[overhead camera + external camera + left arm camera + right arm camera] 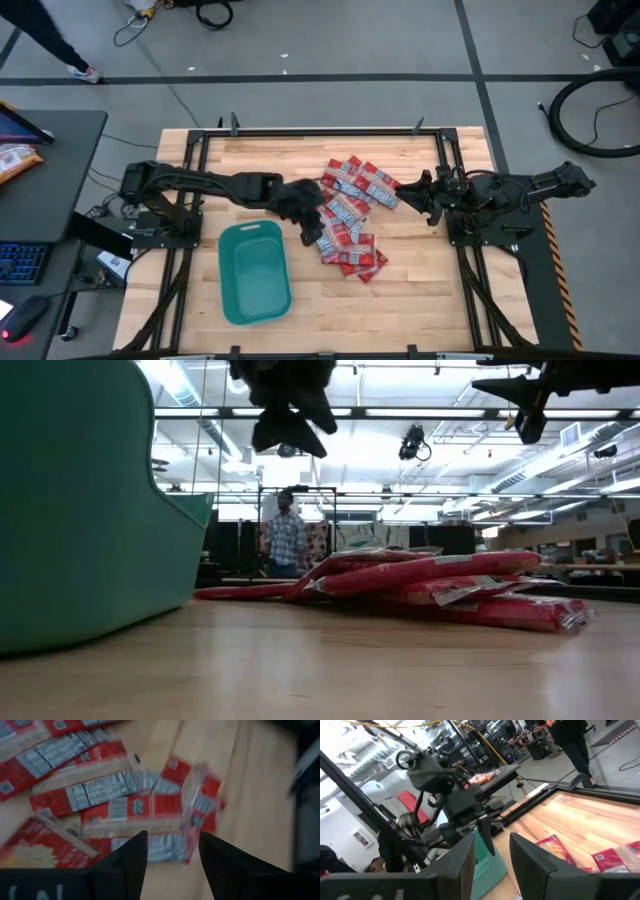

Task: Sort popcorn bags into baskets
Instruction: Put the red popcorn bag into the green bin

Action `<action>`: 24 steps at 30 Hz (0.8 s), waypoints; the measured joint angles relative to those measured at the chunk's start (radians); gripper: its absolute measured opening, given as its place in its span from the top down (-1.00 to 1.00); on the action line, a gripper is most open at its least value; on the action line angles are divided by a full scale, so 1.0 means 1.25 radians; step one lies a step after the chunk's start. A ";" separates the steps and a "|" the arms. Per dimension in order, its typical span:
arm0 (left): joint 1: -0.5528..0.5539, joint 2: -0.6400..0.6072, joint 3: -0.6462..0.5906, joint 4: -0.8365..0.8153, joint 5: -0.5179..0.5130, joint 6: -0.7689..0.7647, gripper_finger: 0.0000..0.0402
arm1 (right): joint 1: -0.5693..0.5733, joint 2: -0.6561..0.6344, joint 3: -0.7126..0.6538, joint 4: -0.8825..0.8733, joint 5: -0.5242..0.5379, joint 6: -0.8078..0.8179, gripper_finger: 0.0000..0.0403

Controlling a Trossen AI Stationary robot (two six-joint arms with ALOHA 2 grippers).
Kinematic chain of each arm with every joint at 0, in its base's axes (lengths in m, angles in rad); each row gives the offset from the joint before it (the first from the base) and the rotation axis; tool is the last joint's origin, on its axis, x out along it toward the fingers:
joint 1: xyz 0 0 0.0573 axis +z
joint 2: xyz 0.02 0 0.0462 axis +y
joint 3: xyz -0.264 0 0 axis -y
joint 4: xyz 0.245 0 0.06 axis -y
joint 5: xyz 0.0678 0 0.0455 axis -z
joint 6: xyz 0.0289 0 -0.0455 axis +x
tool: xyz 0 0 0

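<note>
Hovering with jaws open over light, slippery, flat popcorn bags [350,220], left gripper [172,855] should pinch an exposed edge.

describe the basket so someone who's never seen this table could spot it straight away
On the wooden table, look at the left half, just below the left arm's open hand and to the left of the heap of red popcorn bags. There lies the basket: a teal-green rectangular bin with rounded corners and nothing in it. It is the only green thing on the tabletop.
</note>
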 joint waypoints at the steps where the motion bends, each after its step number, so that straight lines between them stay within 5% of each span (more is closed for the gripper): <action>1: -0.007 0.020 0.020 -0.017 0.000 0.053 0.10 | 0.000 0.007 0.004 -0.002 0.000 -0.006 0.37; 5: -0.045 0.082 0.056 -0.071 -0.048 0.257 0.10 | 0.000 0.017 0.017 0.000 -0.003 -0.015 0.37; 12: -0.106 0.155 0.057 -0.080 -0.228 0.423 -0.14 | 0.000 0.018 0.017 -0.029 -0.003 0.010 0.37; 17: -0.134 0.201 0.057 -0.082 -0.240 0.509 -0.33 | 0.000 0.020 0.017 -0.032 -0.003 0.015 0.38; 24: -0.153 0.240 0.056 -0.077 -0.240 0.565 -0.33 | 0.000 0.020 0.017 -0.029 -0.003 0.026 0.38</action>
